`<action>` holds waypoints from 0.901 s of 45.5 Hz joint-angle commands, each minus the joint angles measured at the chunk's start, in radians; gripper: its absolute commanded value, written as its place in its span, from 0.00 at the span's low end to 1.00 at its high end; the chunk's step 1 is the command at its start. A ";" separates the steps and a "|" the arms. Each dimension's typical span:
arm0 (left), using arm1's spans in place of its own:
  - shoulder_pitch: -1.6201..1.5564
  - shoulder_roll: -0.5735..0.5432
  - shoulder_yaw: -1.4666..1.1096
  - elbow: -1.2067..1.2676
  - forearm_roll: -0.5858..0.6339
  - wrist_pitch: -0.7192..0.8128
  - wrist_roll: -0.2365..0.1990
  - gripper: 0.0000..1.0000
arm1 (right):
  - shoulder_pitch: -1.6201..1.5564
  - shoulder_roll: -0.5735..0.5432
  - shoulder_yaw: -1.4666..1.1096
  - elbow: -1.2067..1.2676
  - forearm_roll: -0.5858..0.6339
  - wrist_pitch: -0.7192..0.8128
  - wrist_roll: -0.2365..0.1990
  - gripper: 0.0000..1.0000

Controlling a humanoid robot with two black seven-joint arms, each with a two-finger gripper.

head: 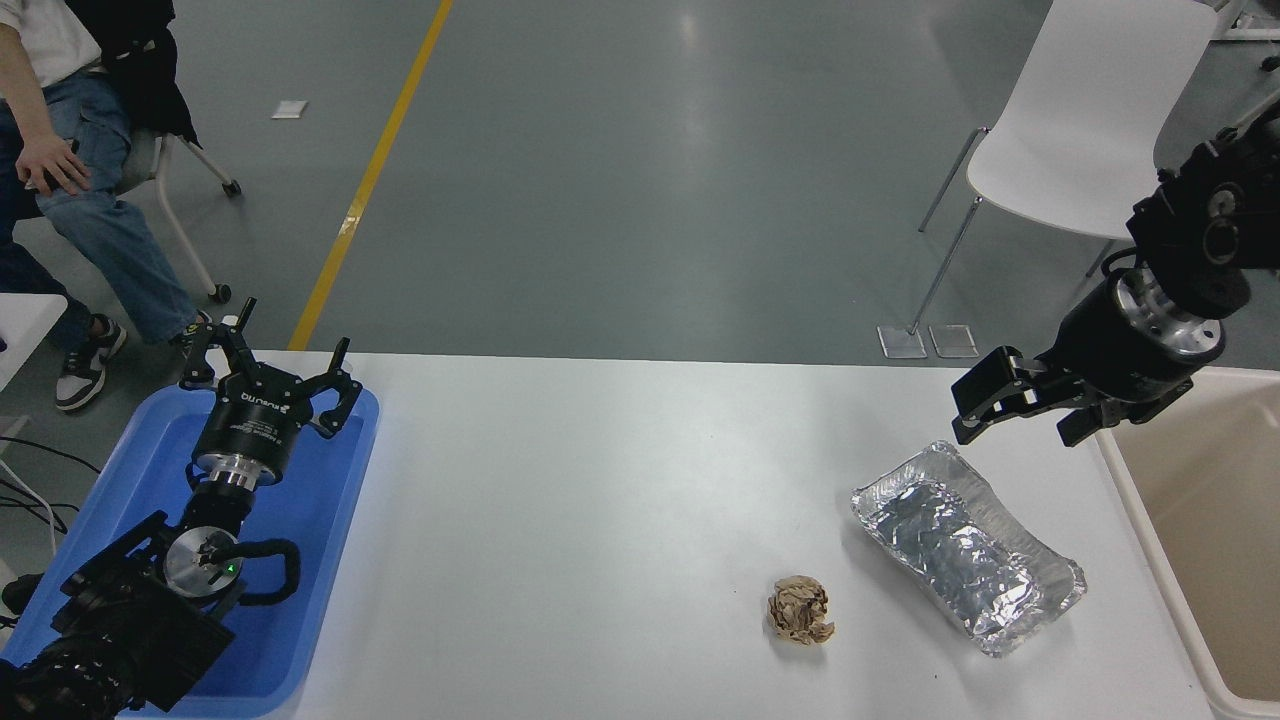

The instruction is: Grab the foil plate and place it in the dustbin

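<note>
Above the far right part of the table (620, 480), the right end effector (1012, 408) hangs just beyond the far end of the foil plate (968, 548), touching nothing and carrying nothing. Its fingers stand spread, moderately wide, pointing nearly straight down. The plate lies flat on the table, slanting from its far-left end to its near-right end, with the dustbin (1150, 540) close by on its right, at the table's right edge. A paper ball (800, 610) sits near the plate's left side, apart from it.

The step in hand looks like the approach before the grasp. To do it well, the end effector should likely come down over the plate's far rim so that one finger goes inside the raised edge and the other outside, then close gently: thin foil of this kind will probably buckle or tear under a hard pinch. Gripping the rim near a corner may give a stiffer hold. The lift should clear the bin's thick rim before the plate swings right, and the ball should be left alone.

At the lower left, the left end effector (268, 385) is parked over a blue tray (330, 520), fingers spread, holding nothing.
</note>
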 commanded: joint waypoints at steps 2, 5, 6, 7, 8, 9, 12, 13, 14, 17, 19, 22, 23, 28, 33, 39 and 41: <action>0.000 0.000 0.000 0.000 0.000 0.000 0.001 1.00 | -0.012 -0.005 -0.001 -0.020 0.005 0.000 0.001 1.00; 0.000 0.000 0.000 0.000 0.000 0.000 0.001 1.00 | -0.025 -0.003 0.000 -0.020 0.005 0.003 0.001 1.00; 0.000 0.000 0.000 0.000 0.000 0.000 -0.001 1.00 | -0.032 -0.005 0.000 -0.020 0.005 0.003 0.001 1.00; 0.000 0.000 0.000 0.000 0.000 0.000 0.001 1.00 | -0.038 -0.005 0.000 -0.020 0.007 0.003 0.001 1.00; 0.000 0.000 0.000 0.000 0.000 0.000 0.001 1.00 | -0.042 -0.005 0.000 -0.019 0.007 0.003 0.001 1.00; 0.000 0.000 0.000 -0.001 0.000 0.000 -0.001 1.00 | -0.044 -0.005 0.001 -0.019 0.007 0.003 0.001 1.00; 0.000 0.000 0.000 -0.001 0.000 0.000 0.001 1.00 | -0.053 -0.006 0.009 -0.019 0.007 0.000 0.001 1.00; 0.000 0.000 0.000 0.000 0.000 0.000 0.001 1.00 | -0.059 -0.006 0.010 -0.019 0.005 0.000 0.001 1.00; 0.000 0.000 0.000 0.000 0.000 0.000 0.001 1.00 | -0.070 -0.006 0.013 -0.019 0.005 -0.002 0.001 1.00; 0.000 0.000 0.000 0.000 0.000 0.000 -0.001 1.00 | -0.093 -0.006 0.018 -0.022 0.004 -0.015 0.001 1.00; 0.000 0.000 0.000 0.000 0.000 0.000 -0.001 1.00 | -0.105 -0.008 0.019 -0.028 0.004 -0.038 0.001 1.00; 0.000 0.000 0.000 0.000 0.000 0.000 0.001 1.00 | -0.139 -0.014 0.019 -0.039 -0.013 -0.110 0.001 1.00; 0.000 0.000 0.000 0.000 0.000 0.000 -0.001 1.00 | -0.156 -0.015 0.019 -0.046 -0.015 -0.148 0.001 1.00; 0.000 0.000 0.000 0.000 0.000 0.000 -0.001 1.00 | -0.235 -0.015 0.018 -0.097 -0.057 -0.277 0.001 1.00; 0.000 0.000 0.000 0.000 0.000 0.000 0.001 1.00 | -0.289 -0.015 0.021 -0.131 -0.183 -0.333 0.002 1.00; 0.000 0.000 0.000 0.000 0.000 0.000 -0.001 1.00 | -0.383 -0.017 0.032 -0.172 -0.303 -0.448 0.004 1.00; 0.000 0.000 0.000 0.000 0.000 0.000 0.001 1.00 | -0.412 -0.017 0.038 -0.184 -0.334 -0.477 0.005 1.00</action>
